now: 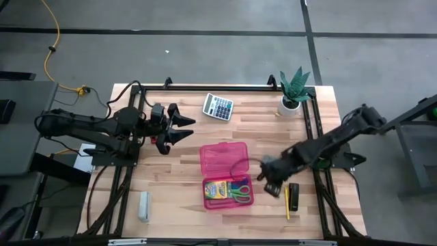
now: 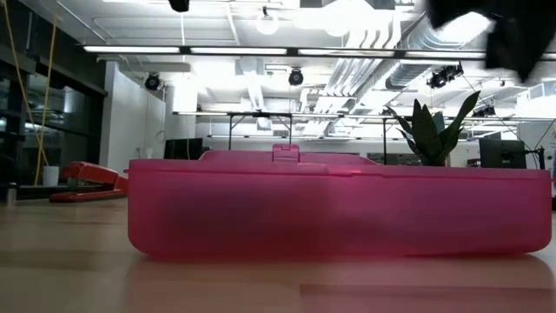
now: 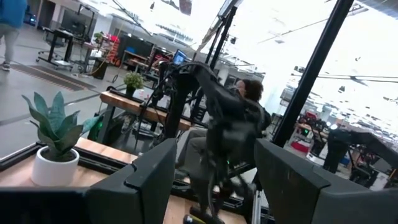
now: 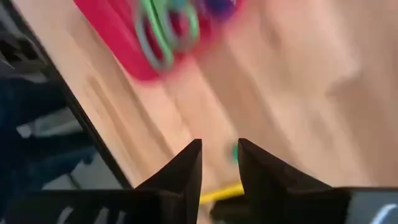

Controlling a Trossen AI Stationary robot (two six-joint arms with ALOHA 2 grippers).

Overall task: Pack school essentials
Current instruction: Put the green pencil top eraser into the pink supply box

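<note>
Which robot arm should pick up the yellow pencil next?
The right one, probably. The right gripper hovers just beside the yellow pencil, which lies on the table next to the pink case. The left gripper waits open, far on the case's other side.

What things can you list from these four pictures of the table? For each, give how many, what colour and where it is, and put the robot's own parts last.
pink case: 1, pink, open at table centre
crayon box: 1, yellow-green, inside the case
scissors: 1, green-handled, inside the case beside the crayon box
yellow pencil: 1, yellow, on the table right of the case
calculator: 1, white and grey, far side of the table
potted plant: 1, green in a white pot, far right corner
grey block: 1, pale grey, near left
left gripper: 1, dark, fingers open, left of the case
right gripper: 1, dark, fingers open, just right of the case
</note>
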